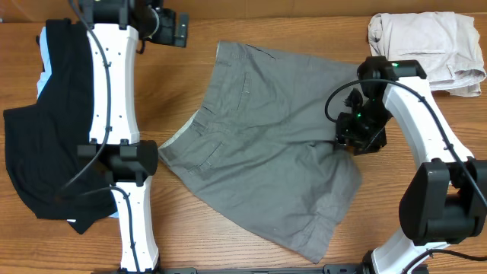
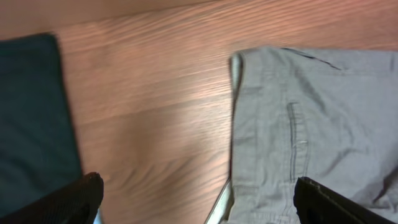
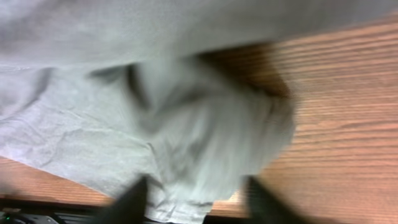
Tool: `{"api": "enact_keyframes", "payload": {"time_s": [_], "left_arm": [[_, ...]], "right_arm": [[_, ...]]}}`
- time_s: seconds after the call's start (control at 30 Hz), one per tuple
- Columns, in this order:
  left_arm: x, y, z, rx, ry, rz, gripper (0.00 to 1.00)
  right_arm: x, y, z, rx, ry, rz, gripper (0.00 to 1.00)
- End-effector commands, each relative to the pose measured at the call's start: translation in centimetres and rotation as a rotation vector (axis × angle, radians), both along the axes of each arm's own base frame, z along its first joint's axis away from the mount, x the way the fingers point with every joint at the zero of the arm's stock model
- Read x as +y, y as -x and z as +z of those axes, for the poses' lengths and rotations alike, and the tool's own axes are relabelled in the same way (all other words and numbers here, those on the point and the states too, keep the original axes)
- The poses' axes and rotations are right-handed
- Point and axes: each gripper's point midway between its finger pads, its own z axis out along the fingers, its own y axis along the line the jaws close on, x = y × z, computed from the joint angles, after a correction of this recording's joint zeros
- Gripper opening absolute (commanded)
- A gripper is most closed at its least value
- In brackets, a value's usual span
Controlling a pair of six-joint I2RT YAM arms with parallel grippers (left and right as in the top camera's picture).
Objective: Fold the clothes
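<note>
A pair of medium-grey woven shorts [image 1: 259,144] lies spread across the middle of the brown wood-grain counter [image 1: 190,228], mostly flat and only lightly rumpled. The waistband is on the side toward the counter's left edge and runs on a slant, with a thin strip of pale inner lining showing along its edge. Just inside the waistband are a narrow welt pocket slit and stitched seams. One leg reaches toward the far right and the other toward the near edge, where its hem is turned up a little. The left wrist view shows the shorts [image 2: 311,124] up close: an even weave, a straight welt slit and the pale lining at the band's corner. In the right wrist view the grey cloth [image 3: 186,124] is bunched into a soft, blurred lump over the wood.

The left gripper [image 1: 171,29] hangs near the far edge, apart from the shorts. Its jaws are wide apart with bare wood and an edge of the shorts in view between them [image 2: 199,196].

The right gripper [image 1: 358,137] sits at the shorts' right side, between the two legs. Its jaws stand apart with the bunched cloth between them [image 3: 199,199]; the blur hides whether they touch it.

A black garment [image 1: 46,152] lies along the left edge, and folded cream shorts [image 1: 430,49] sit in the far right corner.
</note>
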Motion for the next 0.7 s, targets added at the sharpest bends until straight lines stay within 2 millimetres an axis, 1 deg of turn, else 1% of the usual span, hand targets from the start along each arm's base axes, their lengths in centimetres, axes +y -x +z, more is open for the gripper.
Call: {"api": "enact_keyframes", "payload": {"time_s": [0.0, 0.1, 0.2, 0.3, 0.33, 0.4, 0.47, 0.6, 0.67], "left_arm": [[-3.0, -0.6, -2.6, 0.028, 0.007, -0.102, 1.00], [-5.2, -1.9, -5.0, 0.014, 0.003, -0.182, 1.00], [-7.6, -2.8, -7.2, 0.005, 0.003, -0.265, 0.98], [-9.7, -3.3, -9.8, 0.004, -0.016, -0.338, 0.93], [-10.4, -3.3, -10.8, 0.007, -0.022, -0.372, 0.92], [-12.0, -3.0, -12.5, 0.017, -0.022, -0.469, 0.92], [-13.3, -2.5, -14.7, 0.044, -0.037, -0.532, 0.93], [-15.0, -1.6, -18.5, 0.105, -0.048, -0.582, 0.95], [-15.4, -1.4, -19.8, 0.123, -0.050, -0.589, 0.95]], "right_arm": [[-0.2, -0.6, 0.6, -0.041, 0.007, 0.012, 0.83], [0.3, -1.3, 0.6, -0.070, -0.019, 0.007, 0.84], [0.7, -2.1, 0.5, -0.104, -0.044, -0.004, 0.84], [1.1, -3.1, 0.5, -0.145, -0.065, -0.007, 0.78], [1.1, -3.4, 0.5, -0.154, -0.065, -0.006, 0.77], [1.1, -3.7, 0.5, -0.168, -0.066, -0.010, 0.77], [1.2, -4.0, 0.5, -0.182, -0.067, -0.009, 0.77], [1.2, -4.5, 0.5, -0.195, -0.066, -0.027, 0.78], [1.2, -4.6, 0.5, -0.200, -0.066, -0.030, 0.78]]}}
